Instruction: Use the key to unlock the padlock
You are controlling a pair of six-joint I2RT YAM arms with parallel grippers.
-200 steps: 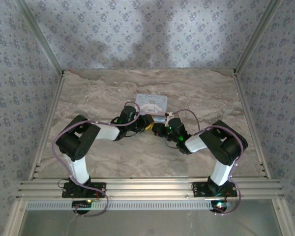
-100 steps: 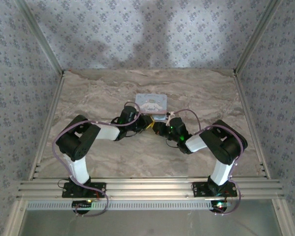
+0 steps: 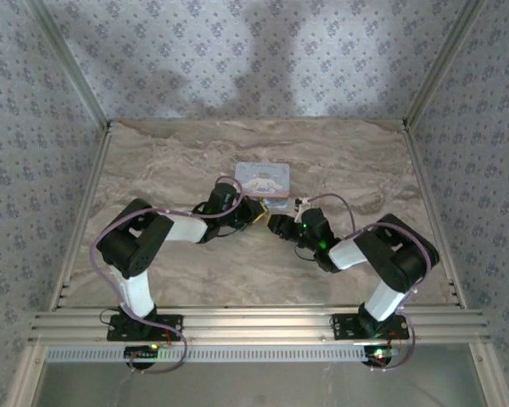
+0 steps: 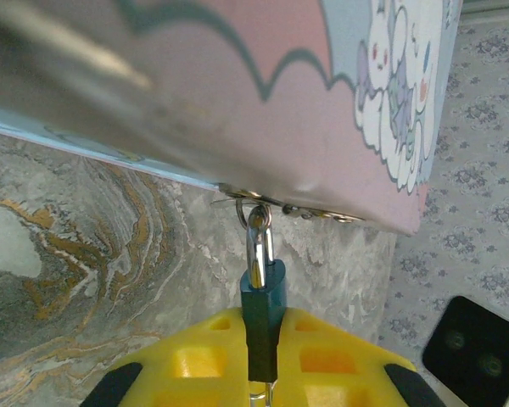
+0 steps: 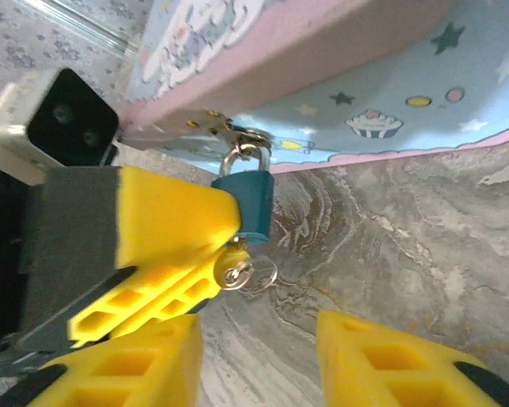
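The small blue padlock [image 4: 264, 315] hangs by its silvery shackle [image 4: 258, 244] from the hasp of the light-blue cartoon tin [image 4: 322, 102]. My left gripper [image 4: 263, 339] is shut on the padlock's body, one yellow finger [image 4: 182, 360] on each side. In the right wrist view the padlock [image 5: 245, 207] shows the key [image 5: 237, 273] sticking out of its bottom, with a thin ring [image 5: 261, 275] on it. My right gripper [image 5: 254, 331] stands open just short of the key, touching nothing. From above, both grippers meet in front of the tin [image 3: 263, 180].
The tin rests on the marbled table [image 3: 178, 161] at mid-depth. The left wrist camera block [image 5: 64, 123] sits close beside the tin's lid. Aluminium frame rails [image 3: 254, 322] and patterned walls bound the table.
My right arm has drawn back a little toward the right, away from the padlock. The left gripper has closed on the padlock, and the tin has barely shifted.
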